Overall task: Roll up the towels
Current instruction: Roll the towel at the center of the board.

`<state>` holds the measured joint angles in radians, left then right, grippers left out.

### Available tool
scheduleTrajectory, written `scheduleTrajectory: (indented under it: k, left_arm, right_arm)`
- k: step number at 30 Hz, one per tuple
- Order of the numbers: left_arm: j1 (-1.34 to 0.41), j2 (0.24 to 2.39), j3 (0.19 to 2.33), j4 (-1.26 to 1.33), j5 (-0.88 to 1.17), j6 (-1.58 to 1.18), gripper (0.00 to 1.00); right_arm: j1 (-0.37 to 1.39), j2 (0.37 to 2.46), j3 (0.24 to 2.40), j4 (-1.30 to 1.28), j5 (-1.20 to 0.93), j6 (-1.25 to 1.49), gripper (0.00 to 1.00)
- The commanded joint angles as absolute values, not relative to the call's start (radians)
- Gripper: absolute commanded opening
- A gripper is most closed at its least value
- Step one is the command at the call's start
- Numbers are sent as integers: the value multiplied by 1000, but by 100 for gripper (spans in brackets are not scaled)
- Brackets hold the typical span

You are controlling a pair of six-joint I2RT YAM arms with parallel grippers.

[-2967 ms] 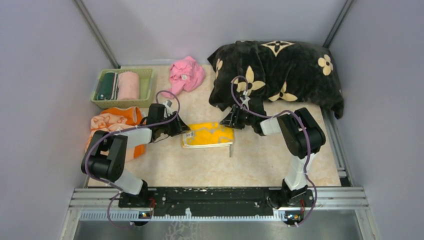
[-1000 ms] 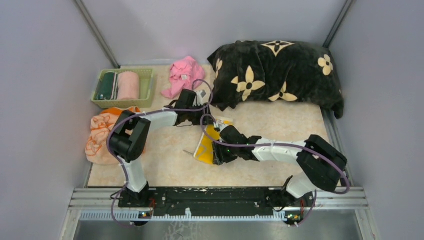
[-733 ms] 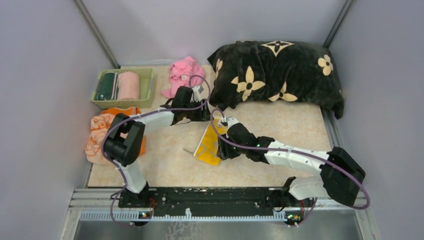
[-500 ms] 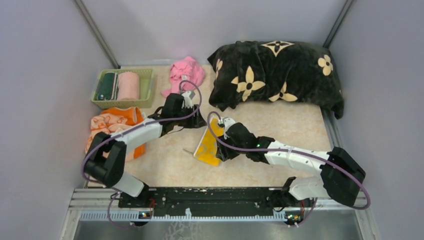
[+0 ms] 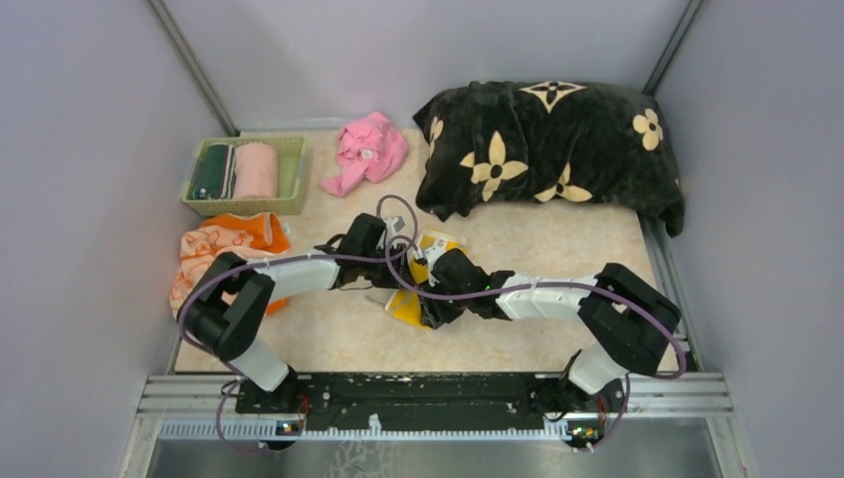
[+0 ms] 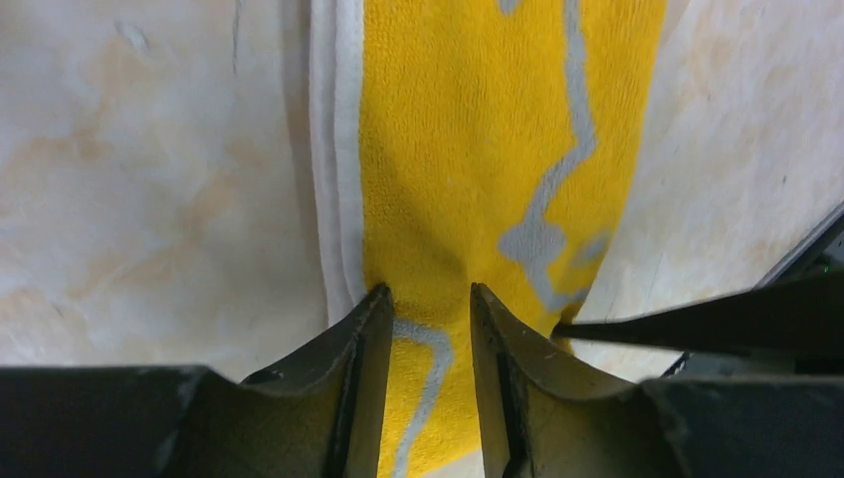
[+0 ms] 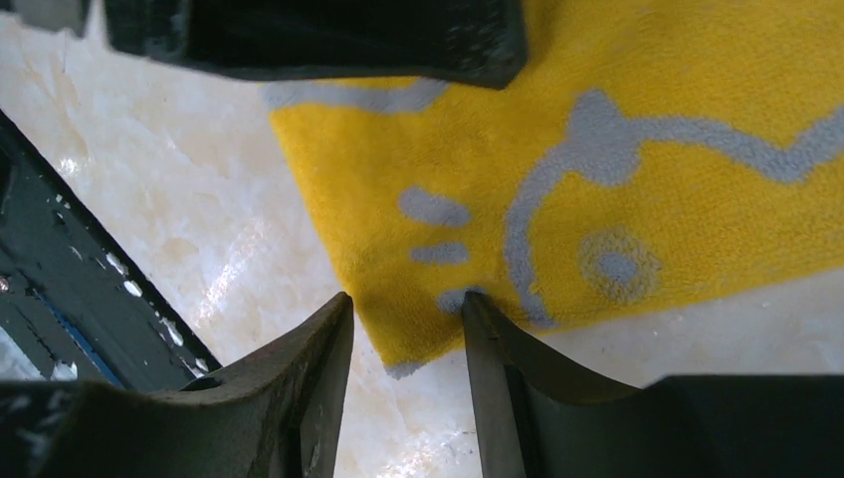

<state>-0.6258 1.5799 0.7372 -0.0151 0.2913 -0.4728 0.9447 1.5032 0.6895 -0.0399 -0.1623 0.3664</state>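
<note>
The grey-and-yellow duck towel [image 5: 414,301] lies folded, yellow side up, in the middle of the table between both grippers. My left gripper [image 5: 390,269] is at its left end. In the left wrist view its fingertips [image 6: 426,294] stand a narrow gap apart over the towel [image 6: 478,149], beside its white edge. My right gripper [image 5: 438,287] is at the towel's near corner. In the right wrist view [image 7: 406,299] one finger [image 7: 483,329] rests on the towel [image 7: 617,149] and the other beside the corner. The peach towel [image 5: 224,244] lies crumpled at far left.
A green basket [image 5: 244,207] with rolled cloths stands at the back left. A pink cloth [image 5: 368,149] lies behind the arms. The big black flowered blanket [image 5: 557,149] fills the back right. The left gripper's body [image 7: 318,40] sits just past the right fingers.
My left gripper has come nearer and to the right, onto the towel's left end. My right gripper has come nearer and a little left, to the towel's near corner.
</note>
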Motion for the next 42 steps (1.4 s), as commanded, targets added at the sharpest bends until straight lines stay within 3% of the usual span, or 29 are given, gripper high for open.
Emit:
scheduleTrajectory:
  k: [1,6,13,25,33,37,42]
  left_arm:
    - [-606,1669,809,-19,236,-426,41]
    - [-530,1685,869,-51,215,-398,41]
    - [-526,1549,869,-118,195,-452,47]
    - [-325,1242,638,-208,190,-622,54]
    - [-264,1205,566,-214,207,-674,56]
    - [-255,1248,566,-220,235,-711,56]
    - [-255,1299,550,-197,311,-765,56]
  right_arm:
    - [967,1541,753,31,-170,340,45]
    - [1010,1544,807,-18,-122,289,46]
    - [1084,1539,916,-140,47,196,47]
    - [1163,1734,1089,-174,173,146,47]
    - [1184,1833,1122,-207,239,140,46]
    - [1195,1876,1118,-223,279,154,43]
    - [1197,1868,1079,-218,276,209,25]
